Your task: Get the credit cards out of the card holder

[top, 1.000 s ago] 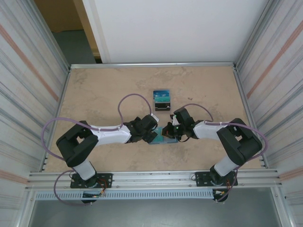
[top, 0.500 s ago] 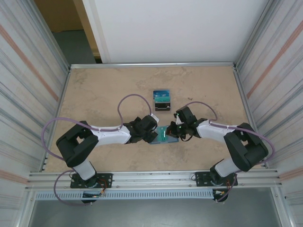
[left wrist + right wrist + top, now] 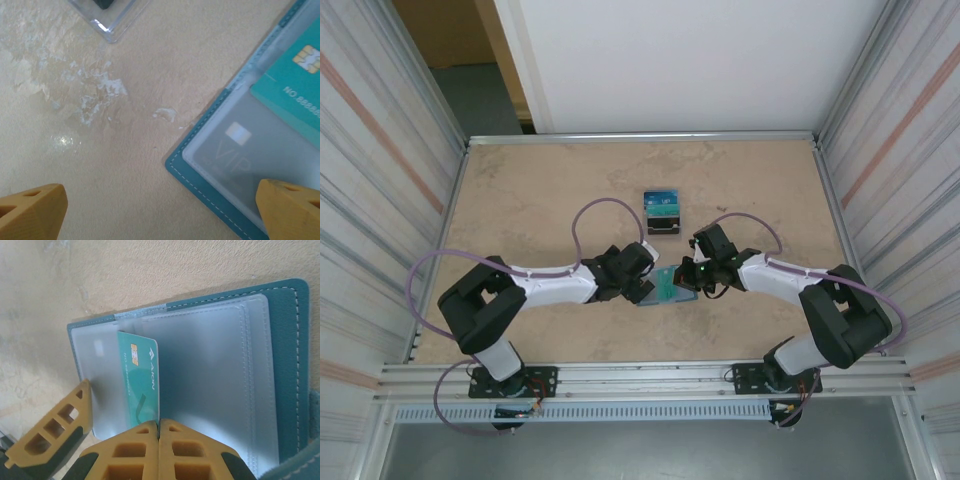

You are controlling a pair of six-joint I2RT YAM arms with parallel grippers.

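Pinching one long edge of a teal card, the right gripper has its fingers pressed together; the teal card lies over the open holder's clear pockets (a grey card shows inside one). The left gripper gapes above the holder's left edge, at the middle of the table.

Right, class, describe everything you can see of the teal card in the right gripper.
The teal card looks like thin, glossy plastic, with a gold chip, a white logo and a printed number. It lies over the frosted sleeves of the open wallet, one long edge pinched by the shut right gripper.
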